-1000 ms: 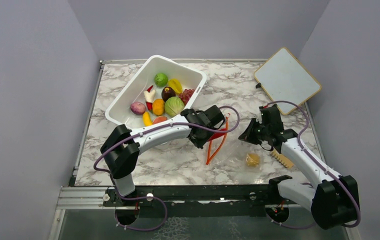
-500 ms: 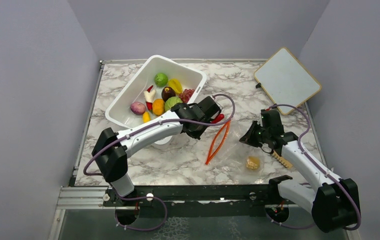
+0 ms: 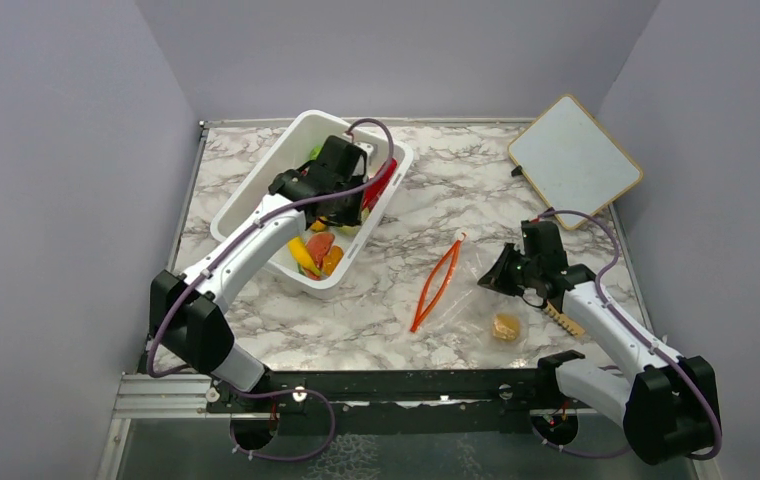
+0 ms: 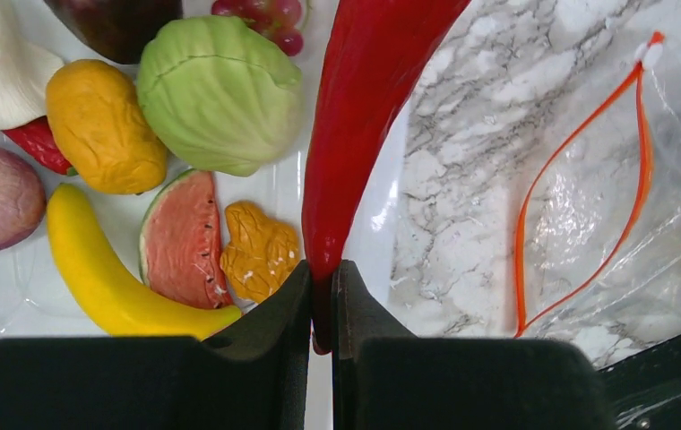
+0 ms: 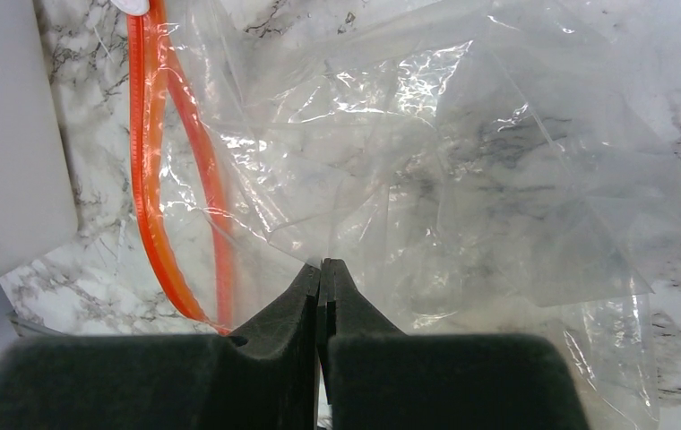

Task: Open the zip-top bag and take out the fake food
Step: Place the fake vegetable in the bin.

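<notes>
Since a second ago, the left arm has been swung away from the bag's mouth and out over the white tub [image 3: 244, 203] at far left. The left gripper [image 4: 321, 273] is noted nearly closed, its jaws clamped on the end of a long red chili pepper [image 4: 364, 107]. The pepper is held above the tub's right rim, over the cabbage [image 4: 220, 94], watermelon slice [image 4: 180, 242] and banana [image 4: 108, 273] lying inside. The zip-top bag [image 3: 471, 295] is left flat on the marble, right of centre. Its orange-red zip strip [image 3: 434, 285] is parted into a narrow loop, and the film is crumpled and glossy. One small tan food piece [image 3: 504, 325] is seen through the film. The right gripper [image 5: 321, 269] is unmoved, its jaws fully closed with a fold of film pinched between them.
</notes>
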